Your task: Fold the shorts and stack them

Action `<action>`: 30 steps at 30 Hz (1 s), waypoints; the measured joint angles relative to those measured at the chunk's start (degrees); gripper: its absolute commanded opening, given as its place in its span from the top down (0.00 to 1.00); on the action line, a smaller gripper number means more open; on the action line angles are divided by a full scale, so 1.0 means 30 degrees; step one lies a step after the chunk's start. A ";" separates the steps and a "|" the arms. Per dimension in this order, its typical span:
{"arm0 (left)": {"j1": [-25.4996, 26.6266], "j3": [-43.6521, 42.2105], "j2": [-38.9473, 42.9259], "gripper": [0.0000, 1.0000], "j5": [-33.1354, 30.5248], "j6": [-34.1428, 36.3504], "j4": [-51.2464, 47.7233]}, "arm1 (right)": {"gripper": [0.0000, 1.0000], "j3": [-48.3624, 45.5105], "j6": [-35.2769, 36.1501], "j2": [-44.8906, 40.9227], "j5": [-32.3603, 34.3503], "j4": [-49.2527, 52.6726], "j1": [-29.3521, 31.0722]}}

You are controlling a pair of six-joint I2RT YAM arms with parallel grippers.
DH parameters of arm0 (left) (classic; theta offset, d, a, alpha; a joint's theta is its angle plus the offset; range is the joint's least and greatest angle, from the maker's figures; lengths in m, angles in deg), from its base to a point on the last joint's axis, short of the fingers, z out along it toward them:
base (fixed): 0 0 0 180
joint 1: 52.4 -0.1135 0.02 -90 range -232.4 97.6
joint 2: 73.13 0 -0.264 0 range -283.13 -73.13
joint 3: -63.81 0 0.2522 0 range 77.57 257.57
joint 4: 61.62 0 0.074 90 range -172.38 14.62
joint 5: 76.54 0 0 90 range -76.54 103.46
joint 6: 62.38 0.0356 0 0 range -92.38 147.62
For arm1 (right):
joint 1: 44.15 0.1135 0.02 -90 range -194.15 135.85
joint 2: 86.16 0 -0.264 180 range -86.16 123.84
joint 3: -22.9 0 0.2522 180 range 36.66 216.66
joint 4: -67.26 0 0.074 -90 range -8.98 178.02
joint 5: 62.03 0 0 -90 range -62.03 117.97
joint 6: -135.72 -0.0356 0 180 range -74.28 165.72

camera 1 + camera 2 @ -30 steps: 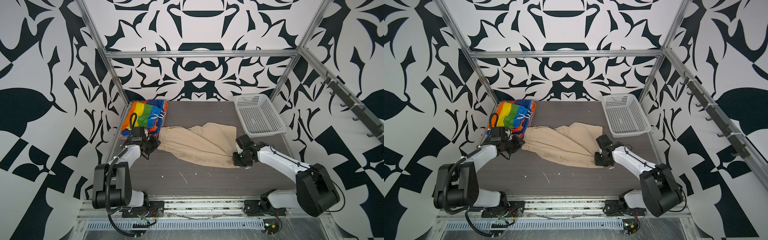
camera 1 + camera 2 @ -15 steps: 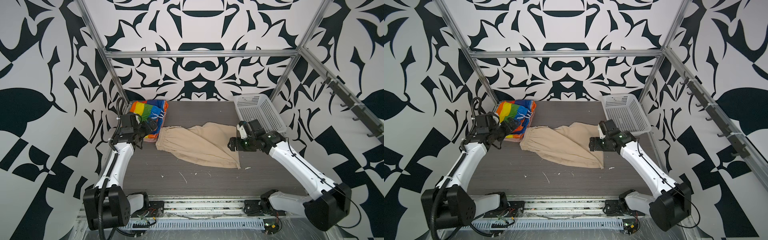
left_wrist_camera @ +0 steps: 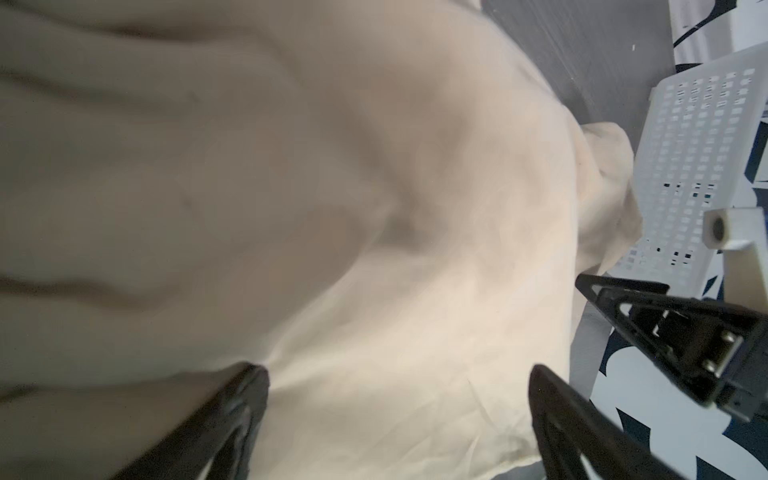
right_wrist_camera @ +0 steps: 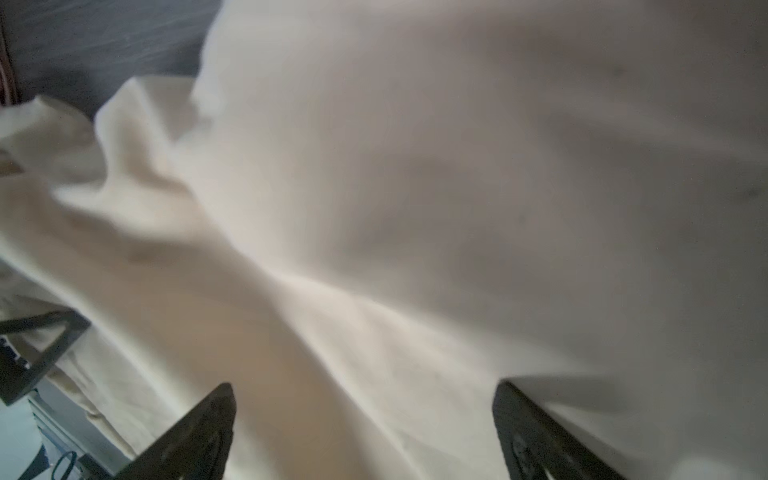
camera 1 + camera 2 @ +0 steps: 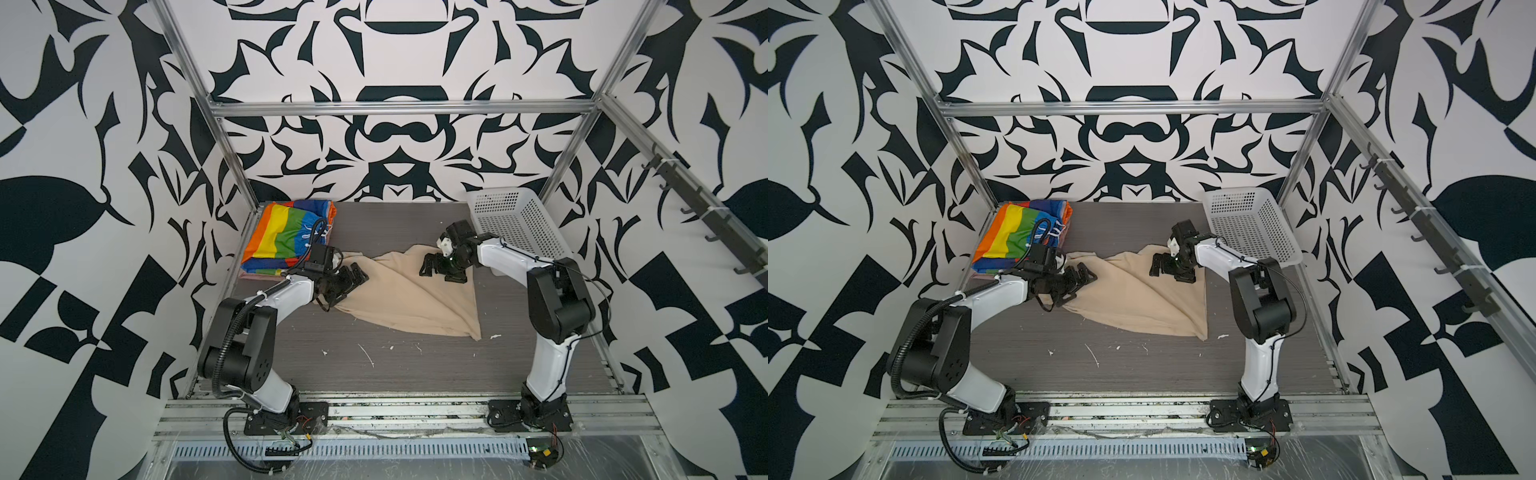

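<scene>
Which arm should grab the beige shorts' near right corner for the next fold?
Probably right. The right fingers are open over the beige shorts on that corner's side; the left fingers are open at the opposite end, beside the rainbow-striped shorts.

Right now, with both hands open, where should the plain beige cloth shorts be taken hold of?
Probably the pointed corner nearest the right arm's base of the plain beige cloth shorts: it lies flat and free on the grey table, while the middle is rumpled. Come from the right, above, with the open right hand.
</scene>
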 measured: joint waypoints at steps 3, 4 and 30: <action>-0.0692 -0.1166 0.0226 0.01 0.0197 0.0073 0.0619 | 0.01 0.0648 -0.0124 0.1064 -0.0714 -0.0153 -0.1428; -0.0867 -0.1596 0.0430 0.01 0.0291 0.0146 0.0736 | 0.01 0.0896 -0.0117 0.1217 -0.0517 -0.0357 -0.1807; -0.1027 0.0882 0.1581 0.01 0.1450 -0.1326 0.1202 | 0.00 0.5253 -0.1195 0.0918 -0.3082 -0.2011 0.2477</action>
